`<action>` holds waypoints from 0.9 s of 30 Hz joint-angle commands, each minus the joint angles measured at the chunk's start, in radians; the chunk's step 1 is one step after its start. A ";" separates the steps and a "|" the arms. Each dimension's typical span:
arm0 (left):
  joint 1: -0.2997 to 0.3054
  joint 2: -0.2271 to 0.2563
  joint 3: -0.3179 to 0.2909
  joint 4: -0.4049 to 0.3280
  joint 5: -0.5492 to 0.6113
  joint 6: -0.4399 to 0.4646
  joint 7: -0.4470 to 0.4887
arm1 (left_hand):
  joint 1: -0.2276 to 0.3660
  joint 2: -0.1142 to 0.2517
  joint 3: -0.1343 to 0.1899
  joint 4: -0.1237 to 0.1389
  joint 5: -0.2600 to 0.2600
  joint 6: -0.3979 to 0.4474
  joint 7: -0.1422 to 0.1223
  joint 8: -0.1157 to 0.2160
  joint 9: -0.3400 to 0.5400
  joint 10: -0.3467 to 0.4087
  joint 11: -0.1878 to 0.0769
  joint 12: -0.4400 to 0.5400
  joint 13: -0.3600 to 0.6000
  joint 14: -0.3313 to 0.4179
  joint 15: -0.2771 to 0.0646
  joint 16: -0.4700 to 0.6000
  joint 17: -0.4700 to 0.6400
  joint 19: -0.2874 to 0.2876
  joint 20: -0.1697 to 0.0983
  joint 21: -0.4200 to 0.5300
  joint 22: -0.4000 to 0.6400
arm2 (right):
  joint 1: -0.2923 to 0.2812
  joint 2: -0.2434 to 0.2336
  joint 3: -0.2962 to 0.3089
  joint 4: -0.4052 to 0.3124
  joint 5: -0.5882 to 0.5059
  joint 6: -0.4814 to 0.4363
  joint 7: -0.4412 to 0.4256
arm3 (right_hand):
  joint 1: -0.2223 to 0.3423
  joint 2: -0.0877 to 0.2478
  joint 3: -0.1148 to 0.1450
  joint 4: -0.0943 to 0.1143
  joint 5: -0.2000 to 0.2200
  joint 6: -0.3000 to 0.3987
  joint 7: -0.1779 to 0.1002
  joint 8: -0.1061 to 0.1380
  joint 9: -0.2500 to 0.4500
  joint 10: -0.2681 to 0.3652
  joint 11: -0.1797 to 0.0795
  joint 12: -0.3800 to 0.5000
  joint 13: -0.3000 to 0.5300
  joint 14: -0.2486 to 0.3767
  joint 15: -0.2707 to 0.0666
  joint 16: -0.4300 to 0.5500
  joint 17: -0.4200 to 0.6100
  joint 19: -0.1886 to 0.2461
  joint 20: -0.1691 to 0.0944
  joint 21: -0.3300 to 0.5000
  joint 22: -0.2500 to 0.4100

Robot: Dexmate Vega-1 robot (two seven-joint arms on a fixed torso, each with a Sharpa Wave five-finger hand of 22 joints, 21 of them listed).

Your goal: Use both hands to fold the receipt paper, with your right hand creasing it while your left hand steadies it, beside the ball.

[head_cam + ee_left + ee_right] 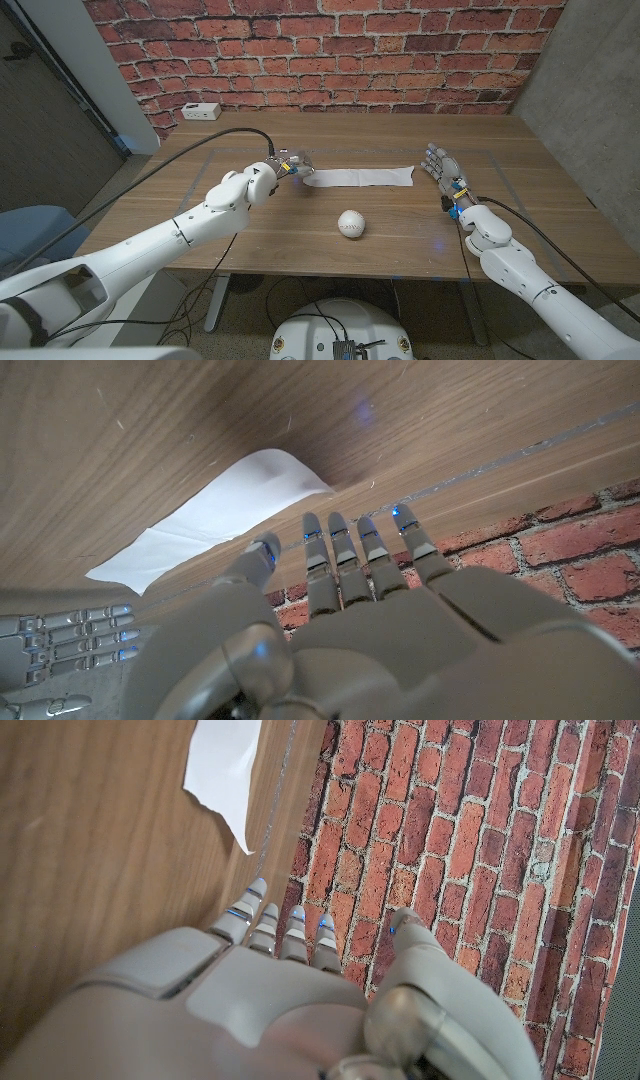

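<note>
- Long white receipt paper strip (362, 177) is seen lying flat mid-desk, toward the far edge; small white ball (350, 224) sits nearer the front edge.
- Left robot hand (285, 167) is held at the strip's left end, fingers apart, nothing gripped.
- Right robot hand (441, 166) is held just beside the strip's right end, fingers spread, nothing gripped.

Head view high above table (250, 230); wrist views close, sharing receipt paper (362, 177).

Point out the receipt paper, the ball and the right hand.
receipt paper (362, 177), head view, middle of the flat white strip.
ball (351, 224), head view, centre of the white ball.
right hand (441, 166), head view, middle of the open hand.
</note>
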 commanded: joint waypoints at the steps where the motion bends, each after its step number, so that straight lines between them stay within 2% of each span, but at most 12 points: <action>1: -0.036 -0.021 0.018 0.040 0.022 -0.030 -0.077 | -0.034 -0.006 -0.013 0.018 -0.002 0.047 -0.012 0.009 0.002 0.027 -0.003 0.006 0.001 0.007 -0.001 -0.004 0.006 0.006 0.005 0.004 0.002 | 0.013 0.011 -0.006 0.023 0.000 -0.004 0.004 | 0.007 0.000 0.010 -0.001 -0.005 0.006 0.000 0.004 0.003 0.008 0.000 0.003 0.003 0.009 0.000 0.007 0.005 0.006 0.002 0.006 0.005; 4: -0.049 -0.027 0.027 0.049 0.035 -0.029 -0.099 | -0.044 -0.017 -0.016 0.017 -0.003 0.084 -0.024 0.013 0.000 0.044 -0.016 0.006 0.001 0.010 -0.005 -0.010 0.003 0.005 0.005 0.001 0.001 | 0.018 0.015 -0.008 0.029 0.000 -0.002 0.008 | 0.007 0.001 0.011 -0.001 -0.005 0.007 0.000 0.003 0.003 0.009 0.001 0.003 0.003 0.009 0.000 0.007 0.005 0.006 0.003 0.006 0.005; 5: -0.052 -0.029 0.030 0.052 0.038 -0.029 -0.105 | -0.047 -0.020 -0.017 0.015 -0.003 0.100 -0.026 0.014 0.000 0.056 -0.007 0.007 0.000 0.011 -0.006 -0.013 0.002 0.005 0.004 -0.001 0.001 | 0.019 0.016 -0.008 0.028 0.003 -0.006 0.005 | 0.007 0.001 0.011 -0.001 -0.006 0.007 0.000 0.003 0.004 0.009 0.001 0.003 0.003 0.009 0.000 0.007 0.005 0.006 0.003 0.006 0.005; 12: -0.081 -0.049 0.050 0.078 0.058 -0.023 -0.155 | -0.071 -0.028 -0.022 0.017 -0.005 0.172 -0.004 0.014 -0.003 0.132 -0.023 0.019 -0.001 0.049 -0.012 -0.012 0.001 0.007 0.003 -0.007 0.000 | 0.026 0.017 -0.008 0.035 0.004 -0.015 0.000 | 0.007 0.002 0.012 -0.001 -0.007 0.008 0.000 0.002 0.004 0.011 0.001 0.001 0.003 0.012 0.002 0.008 0.006 0.006 0.003 0.006 0.005; 19: -0.102 -0.068 0.068 0.094 0.079 0.007 -0.200 | -0.090 -0.032 -0.027 0.023 -0.007 0.188 0.007 0.005 -0.003 0.158 -0.015 0.018 -0.001 0.095 -0.014 -0.002 0.002 0.020 0.005 -0.007 0.000 | 0.033 0.001 -0.018 0.029 -0.039 -0.025 -0.025 | 0.006 0.001 0.013 -0.001 -0.009 0.014 0.002 0.002 0.004 0.015 0.002 0.001 0.003 0.016 0.003 0.009 0.006 0.011 0.007 0.008 0.005; 27: -0.120 -0.086 0.087 0.112 0.095 0.034 -0.232 | -0.100 -0.035 -0.031 0.027 -0.009 0.190 0.010 0.000 -0.002 0.162 -0.015 0.014 -0.001 0.107 -0.016 -0.002 0.002 0.024 0.004 -0.008 0.000 | 0.037 -0.050 -0.042 -0.028 -0.158 -0.081 -0.111 | 0.001 0.005 0.015 0.005 -0.011 0.032 0.007 0.005 0.004 0.036 0.005 0.006 0.003 0.029 0.003 0.013 0.009 0.021 0.003 0.011 0.005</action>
